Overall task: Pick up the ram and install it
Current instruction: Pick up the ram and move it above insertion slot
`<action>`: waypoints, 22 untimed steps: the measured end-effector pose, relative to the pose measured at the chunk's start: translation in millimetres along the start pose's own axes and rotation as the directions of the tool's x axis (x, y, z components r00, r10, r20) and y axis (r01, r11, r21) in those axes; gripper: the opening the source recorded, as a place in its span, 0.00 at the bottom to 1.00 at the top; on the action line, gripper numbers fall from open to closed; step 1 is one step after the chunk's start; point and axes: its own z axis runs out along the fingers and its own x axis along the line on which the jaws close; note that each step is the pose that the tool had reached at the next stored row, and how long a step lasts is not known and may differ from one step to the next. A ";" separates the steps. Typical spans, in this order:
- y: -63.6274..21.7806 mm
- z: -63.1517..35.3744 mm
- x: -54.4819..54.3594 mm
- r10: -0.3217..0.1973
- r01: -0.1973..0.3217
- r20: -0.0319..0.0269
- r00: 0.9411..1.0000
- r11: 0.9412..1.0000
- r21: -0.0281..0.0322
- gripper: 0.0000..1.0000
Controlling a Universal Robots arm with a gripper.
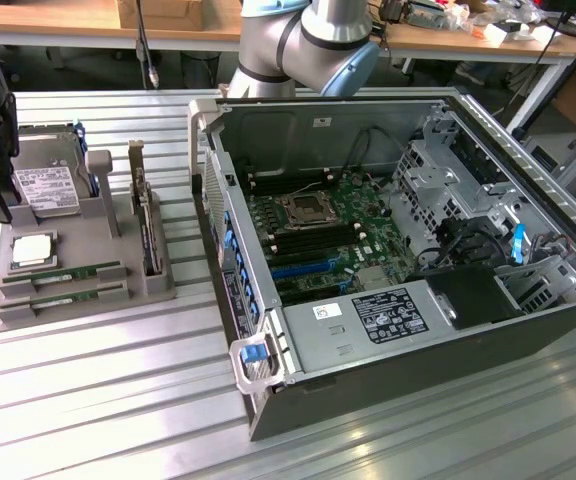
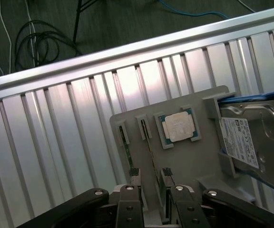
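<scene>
Two ram sticks (image 1: 65, 271) (green); one processor (image 1: 31, 250); one hard drive (image 1: 43, 190).

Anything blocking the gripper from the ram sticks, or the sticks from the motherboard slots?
Nothing visible lies between the open gripper and the ram sticks; they sit uncovered in the gray tray under it. The upright card stands on the tray between them and the open computer case, whose memory slots look uncovered.

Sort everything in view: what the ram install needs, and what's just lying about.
For the job:
- two ram sticks in the grey holder
- gripper, open, above the holder
- motherboard in the open computer case

Lying about:
- hard drive
- processor chip
- expansion card
- floor cables
</scene>
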 end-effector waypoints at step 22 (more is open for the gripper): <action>-0.7 15.4 0.4 0.000 0.000 0.000 1.000 1.000 0.000 0.30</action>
